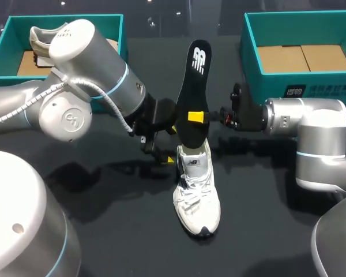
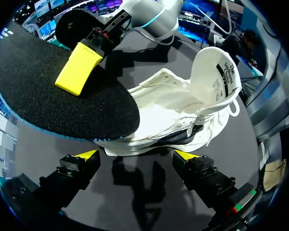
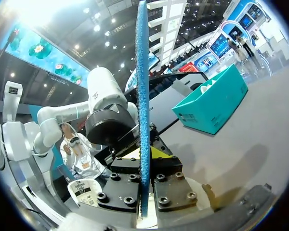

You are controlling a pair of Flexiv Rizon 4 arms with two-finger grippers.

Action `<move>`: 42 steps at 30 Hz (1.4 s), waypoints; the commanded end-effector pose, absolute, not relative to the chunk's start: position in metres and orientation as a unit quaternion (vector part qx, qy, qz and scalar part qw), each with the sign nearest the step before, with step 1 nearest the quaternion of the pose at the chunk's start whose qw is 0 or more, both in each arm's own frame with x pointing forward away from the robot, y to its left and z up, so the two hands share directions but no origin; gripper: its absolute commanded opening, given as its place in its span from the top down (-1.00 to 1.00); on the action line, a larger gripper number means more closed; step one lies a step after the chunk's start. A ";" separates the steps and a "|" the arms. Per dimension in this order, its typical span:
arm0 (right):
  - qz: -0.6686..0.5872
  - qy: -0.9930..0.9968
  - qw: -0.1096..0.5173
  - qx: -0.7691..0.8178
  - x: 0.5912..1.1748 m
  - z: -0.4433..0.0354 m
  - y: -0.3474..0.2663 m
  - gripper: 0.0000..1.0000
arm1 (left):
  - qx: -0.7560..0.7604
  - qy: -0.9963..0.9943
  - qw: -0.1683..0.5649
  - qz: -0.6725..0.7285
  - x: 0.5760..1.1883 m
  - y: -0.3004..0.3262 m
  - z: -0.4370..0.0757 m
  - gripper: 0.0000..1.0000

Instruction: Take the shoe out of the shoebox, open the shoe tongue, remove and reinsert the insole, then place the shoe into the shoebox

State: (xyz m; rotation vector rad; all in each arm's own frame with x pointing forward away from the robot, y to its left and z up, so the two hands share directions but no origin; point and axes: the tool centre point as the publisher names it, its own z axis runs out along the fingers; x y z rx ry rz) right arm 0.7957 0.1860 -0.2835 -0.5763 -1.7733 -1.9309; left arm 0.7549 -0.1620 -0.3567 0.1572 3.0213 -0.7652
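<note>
Black grainy insole (image 1: 195, 86) stands over white laced shoe (image 1: 197, 199).

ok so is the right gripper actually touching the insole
Touching. The right wrist view shows the insole edge-on, clamped between the two fingers of the right gripper; the left wrist view shows one yellow fingertip flat against it.

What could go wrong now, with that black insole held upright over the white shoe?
The right gripper pinches the insole at one small spot, so it might twist or slip. The left gripper is open beside the shoe, not holding it, so a push from the insole could tip or slide the shoe.
</note>
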 end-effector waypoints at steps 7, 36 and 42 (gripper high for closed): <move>-0.699 -0.652 0.214 -0.199 0.789 -0.288 0.187 1.00 | 0.050 0.968 0.011 -0.244 0.754 -0.162 -0.356 -1.00; -0.665 -0.675 0.218 -0.234 0.754 -0.326 0.185 1.00 | 0.050 0.968 0.011 -0.244 0.754 -0.162 -0.356 -1.00; -0.653 -0.681 0.231 -0.237 0.748 -0.333 0.184 1.00 | 0.050 0.968 0.011 -0.244 0.754 -0.162 -0.356 -1.00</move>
